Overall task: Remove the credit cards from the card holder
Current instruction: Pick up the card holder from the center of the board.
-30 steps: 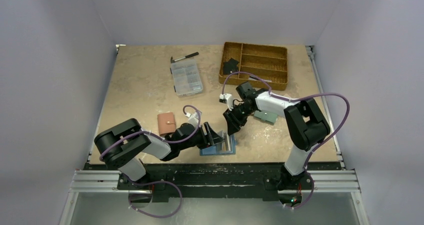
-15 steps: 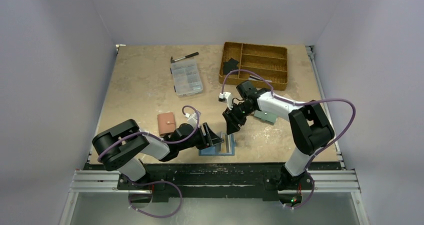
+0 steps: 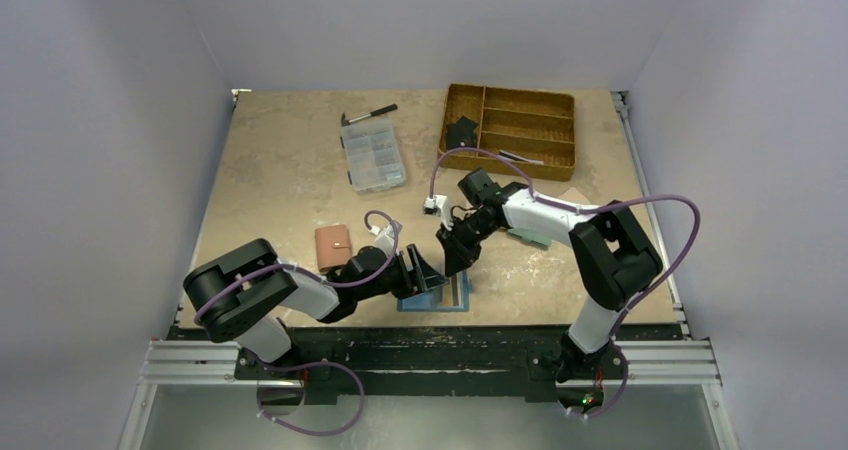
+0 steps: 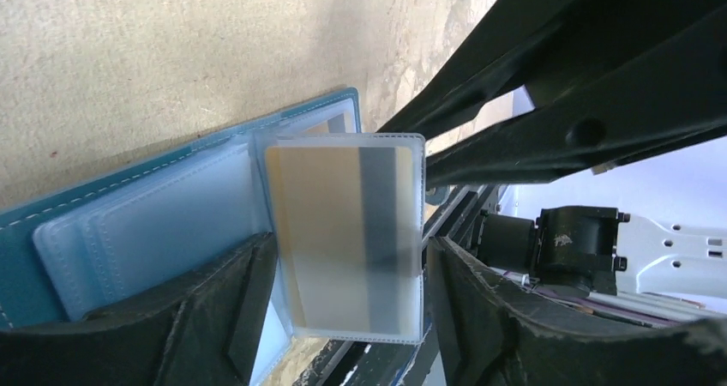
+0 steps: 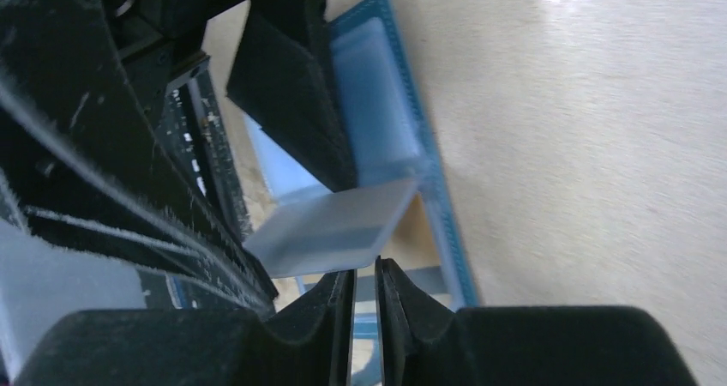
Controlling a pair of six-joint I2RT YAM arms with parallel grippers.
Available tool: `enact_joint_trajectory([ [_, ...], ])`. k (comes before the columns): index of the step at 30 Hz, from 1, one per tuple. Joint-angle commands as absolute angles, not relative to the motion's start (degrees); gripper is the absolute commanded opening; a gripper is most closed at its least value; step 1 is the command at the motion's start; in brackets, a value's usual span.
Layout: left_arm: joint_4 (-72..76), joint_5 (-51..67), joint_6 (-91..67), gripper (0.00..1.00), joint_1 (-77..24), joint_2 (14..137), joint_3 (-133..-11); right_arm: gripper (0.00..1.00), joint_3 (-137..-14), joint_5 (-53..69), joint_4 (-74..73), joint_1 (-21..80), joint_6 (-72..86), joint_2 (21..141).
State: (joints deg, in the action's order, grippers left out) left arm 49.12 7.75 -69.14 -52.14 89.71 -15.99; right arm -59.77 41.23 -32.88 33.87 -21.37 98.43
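Note:
The teal blue card holder [image 3: 436, 296] lies open near the table's front edge, with clear sleeves on its light blue inside [image 4: 129, 232]. One sleeve stands up with a tan card [image 4: 330, 227] that has a dark stripe in it; it also shows in the right wrist view [image 5: 334, 227]. No black or greyish card shows. My left gripper [image 3: 425, 272] is open, its fingers [image 4: 227, 304] on either side of that sleeve and resting on the holder. My right gripper [image 5: 366, 276] is shut to a thin slit with nothing in it, its tips just at the sleeve's free edge.
A brown wallet [image 3: 333, 247] lies just behind the left arm. A pale teal wallet [image 3: 530, 233] lies partly under the right arm. At the back are a clear parts box [image 3: 372, 157], a hammer [image 3: 370, 114] and a wooden tray [image 3: 520, 130] with a black item [image 3: 461, 130].
My right gripper has moved left and nearer, down to the raised sleeve. The left gripper and the card holder have stayed in place.

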Motion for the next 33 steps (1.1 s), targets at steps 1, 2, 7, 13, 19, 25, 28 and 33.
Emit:
enact_joint_trajectory([
  [1,46.9,8.8,-66.3,0.73,-51.9,89.0,-14.6,0.22,-61.0,47.3,-31.7,36.1,-19.7,99.3],
  [2,46.9,8.8,-66.0,0.75,-51.9,88.9,-14.6,0.22,-60.9,48.2,-31.2,36.5,-19.3,99.3],
  [7,46.5,9.1,-65.5,0.79,-51.9,88.6,-15.0,0.23,-60.0,51.7,-29.2,38.2,-17.5,99.4],
  [13,43.5,7.5,-65.5,0.72,-51.9,87.4,-14.8,0.29,-59.8,51.0,-28.1,38.5,-16.3,99.3],
  [19,36.4,4.1,-64.3,0.55,-51.9,82.9,-14.6,0.32,-60.8,48.8,-29.5,38.5,-17.2,99.4],
  [25,29.7,1.1,-62.8,0.47,-51.9,78.4,-14.4,0.39,-62.6,48.3,-34.5,37.1,-23.7,99.4],
  [28,29.3,0.8,-62.5,0.31,-51.9,77.7,-14.2,0.41,-62.8,49.4,-35.7,36.6,-25.0,99.4],
  [33,30.7,0.9,-61.7,0.00,-51.9,78.5,-14.2,0.42,-63.1,50.9,-36.8,35.9,-25.9,99.7],
])
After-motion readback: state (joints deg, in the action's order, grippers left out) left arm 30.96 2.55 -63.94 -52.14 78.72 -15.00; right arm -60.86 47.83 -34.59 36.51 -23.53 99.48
